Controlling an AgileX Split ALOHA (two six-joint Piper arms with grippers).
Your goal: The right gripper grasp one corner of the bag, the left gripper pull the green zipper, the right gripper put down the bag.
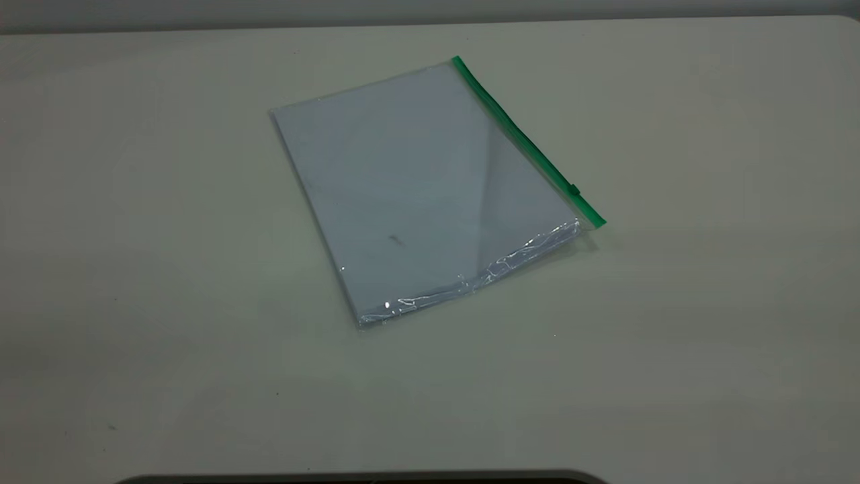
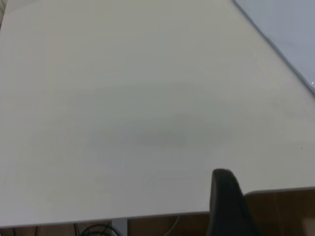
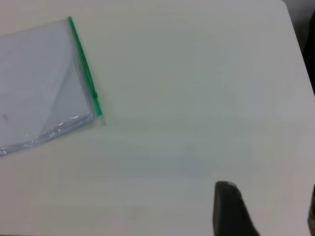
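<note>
Bag (image 1: 416, 195) lies flat near the middle of the pale desk (image 1: 705, 302), its green zipper (image 1: 527, 141) running along one long edge with the small slider (image 1: 574, 190) close to one end. Neither arm touches it. Only one dark fingertip shows for the left gripper (image 2: 226, 201), so its jaws cannot be judged; the right gripper (image 3: 268, 209) hovers well apart from the bag, jaws part open.

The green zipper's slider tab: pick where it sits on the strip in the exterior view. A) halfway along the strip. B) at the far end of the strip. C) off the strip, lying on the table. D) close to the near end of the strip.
D: the slider tab sits on the green zipper a short way from the bag's near corner; neither pincer touches it.
</note>
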